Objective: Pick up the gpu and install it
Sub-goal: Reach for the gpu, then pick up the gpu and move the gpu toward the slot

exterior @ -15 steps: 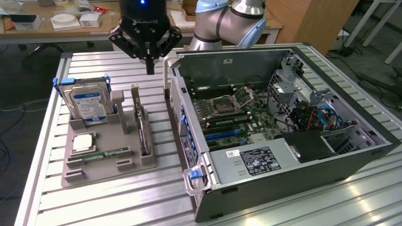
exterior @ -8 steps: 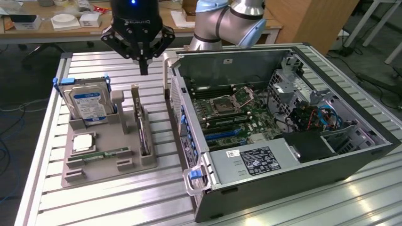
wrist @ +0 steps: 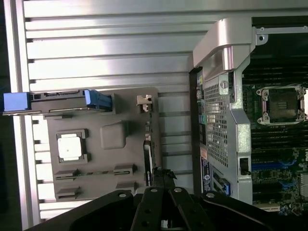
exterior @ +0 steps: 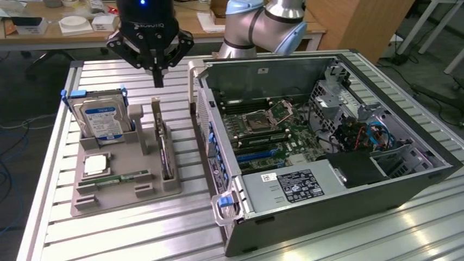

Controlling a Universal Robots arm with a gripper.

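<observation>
The gpu (exterior: 166,154) is a thin dark card standing on edge in a slot of the grey holder tray (exterior: 119,193), its pale bracket (exterior: 155,110) at the far end. My gripper (exterior: 158,81) hangs in the air above the card, fingers shut together and pointing down, holding nothing and clear of the card. In the wrist view the gpu (wrist: 148,159) appears edge-on as a narrow strip, with the shut gripper (wrist: 162,177) right over its near end.
The tray also holds a silver hard drive (exterior: 101,117) in a blue caddy, a processor (exterior: 96,163) and a green memory stick (exterior: 120,178). The open computer case (exterior: 326,179) lies on the exterior view's right, motherboard (exterior: 264,136) exposed. Slatted aluminium table (exterior: 145,234) underneath.
</observation>
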